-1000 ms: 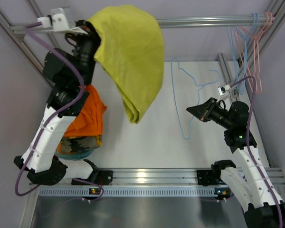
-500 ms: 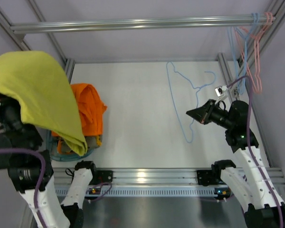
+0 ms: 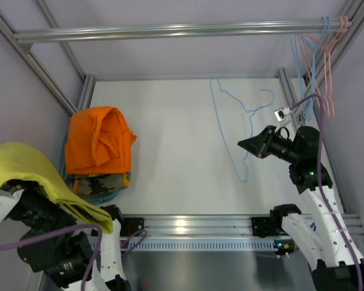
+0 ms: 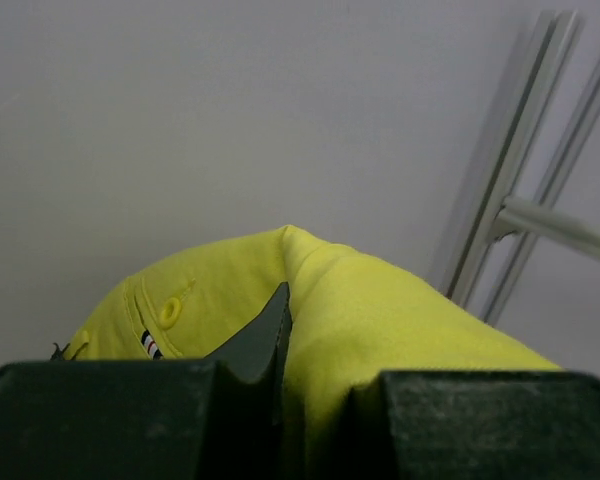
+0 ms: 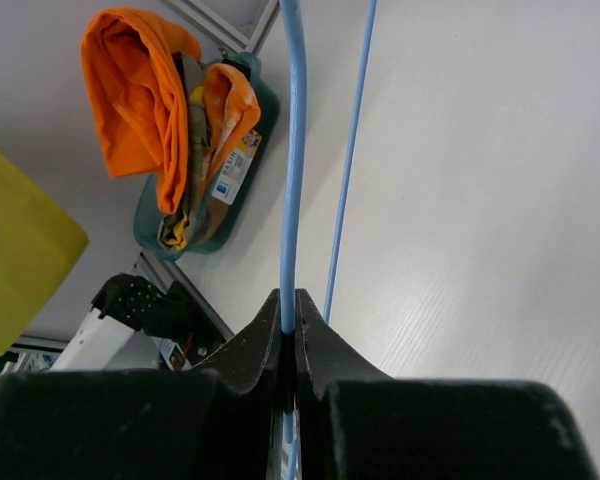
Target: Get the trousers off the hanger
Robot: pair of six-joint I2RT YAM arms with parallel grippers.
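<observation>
The mustard-yellow trousers [image 3: 33,179] hang draped over my left gripper at the near left, outside the table's left edge. In the left wrist view the yellow cloth [image 4: 380,320] is pinched between my shut fingers; my left gripper [image 4: 285,330] points at the wall. The light-blue hanger [image 3: 230,130] is bare, above the white table at right of centre. My right gripper [image 3: 244,143] is shut on its wire [image 5: 292,180], seen clamped in the right wrist view, where the gripper [image 5: 289,310] faces left.
A bright orange garment [image 3: 100,142] lies on a pile in a teal basket [image 3: 103,195] at the table's left; it also shows in the right wrist view [image 5: 140,90]. Pink and blue hangers [image 3: 321,66] hang on the rail [image 3: 170,29] at the back right.
My left arm has swung the trousers from the back rail, over the left side, down to the near left corner. The hanger and my right gripper have stayed nearly still.
</observation>
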